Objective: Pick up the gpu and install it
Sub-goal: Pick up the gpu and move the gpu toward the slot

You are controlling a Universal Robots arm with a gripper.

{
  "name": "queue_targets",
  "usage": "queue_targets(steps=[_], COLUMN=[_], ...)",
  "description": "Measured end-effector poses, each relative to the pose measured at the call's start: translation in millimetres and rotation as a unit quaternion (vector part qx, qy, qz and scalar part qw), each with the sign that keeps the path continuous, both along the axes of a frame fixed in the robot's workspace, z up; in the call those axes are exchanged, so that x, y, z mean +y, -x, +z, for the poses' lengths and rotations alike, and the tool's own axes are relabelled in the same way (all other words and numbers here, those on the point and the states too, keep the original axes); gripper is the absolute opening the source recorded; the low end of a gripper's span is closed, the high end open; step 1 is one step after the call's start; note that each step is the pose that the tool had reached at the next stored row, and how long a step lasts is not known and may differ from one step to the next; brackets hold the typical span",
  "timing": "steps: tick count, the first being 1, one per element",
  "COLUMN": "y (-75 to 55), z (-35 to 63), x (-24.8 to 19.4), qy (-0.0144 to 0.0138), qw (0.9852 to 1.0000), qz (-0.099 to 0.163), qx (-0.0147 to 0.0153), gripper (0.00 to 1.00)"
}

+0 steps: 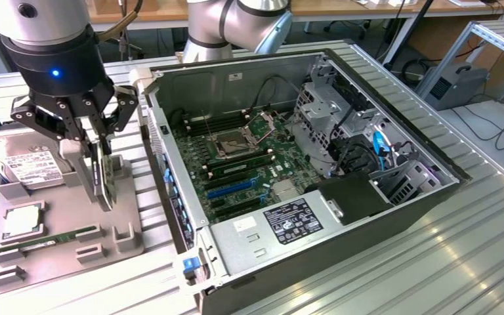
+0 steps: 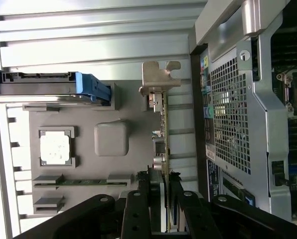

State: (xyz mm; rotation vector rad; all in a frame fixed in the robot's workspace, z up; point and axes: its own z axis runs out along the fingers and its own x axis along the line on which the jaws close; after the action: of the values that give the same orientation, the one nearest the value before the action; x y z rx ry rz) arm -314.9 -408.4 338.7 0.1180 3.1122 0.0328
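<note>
One gpu (image 1: 103, 180), and we had it: gripper (image 1: 94, 149) fingers (image 1: 73, 157) pinched it on edge at the tray (image 1: 68, 262), at the exterior view's left, beside the case (image 1: 392, 216).

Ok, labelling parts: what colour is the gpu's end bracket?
Silver. The bracket shows best in the wrist view.

gpu (image 2: 164, 144): matt dark-green board edge; bare silver metal at one end, dull sheen.
gripper (image 2: 164, 178): black links, matt, hard, dotted with bolt holes.
arm (image 1: 55, 33): smooth silver-grey shell, satin; glossy black collar.
table (image 1: 462, 262): ribbed bare metal, brushed, bright where lit.
tray (image 1: 103, 252): grey plastic, matt, smooth.
hard drive (image 1: 24, 167): silver metal body, white paper label.
case (image 1: 234, 75): grey sheet metal inside, satin; perforated metal at the rear; black matt outer skin.
</note>
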Motion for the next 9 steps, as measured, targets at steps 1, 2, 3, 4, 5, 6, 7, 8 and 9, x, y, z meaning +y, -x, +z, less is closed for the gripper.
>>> queue_targets(steps=[1, 2, 3, 4, 5, 6, 7, 8, 9], y=[0.0, 0.0, 0.0, 0.0, 0.0, 0.0, 0.0, 0.0, 0.0], z=[0.4, 0.8, 1.2, 2.1, 2.5, 2.9, 3.4, 3.8, 4.3], x=[0.0, 0.0, 0.0, 0.0, 0.0, 0.0, 0.0, 0.0, 0.0], qy=[0.0000, 0.0000, 0.0000, -0.0001, 0.0000, 0.0000, 0.0000, 0.0000, 0.0000], qw=[1.0000, 1.0000, 1.0000, 1.0000, 1.0000, 1.0000, 1.0000, 1.0000, 1.0000], qz=[0.000, 0.000, 0.000, 0.000, 0.000, 0.000, 0.000, 0.000, 0.000], qx=[0.0000, 0.0000, 0.0000, 0.0000, 0.0000, 0.0000, 0.0000, 0.0000, 0.0000], gripper=[0.27, 0.27, 0.27, 0.27, 0.27, 0.27, 0.27, 0.27, 0.27])
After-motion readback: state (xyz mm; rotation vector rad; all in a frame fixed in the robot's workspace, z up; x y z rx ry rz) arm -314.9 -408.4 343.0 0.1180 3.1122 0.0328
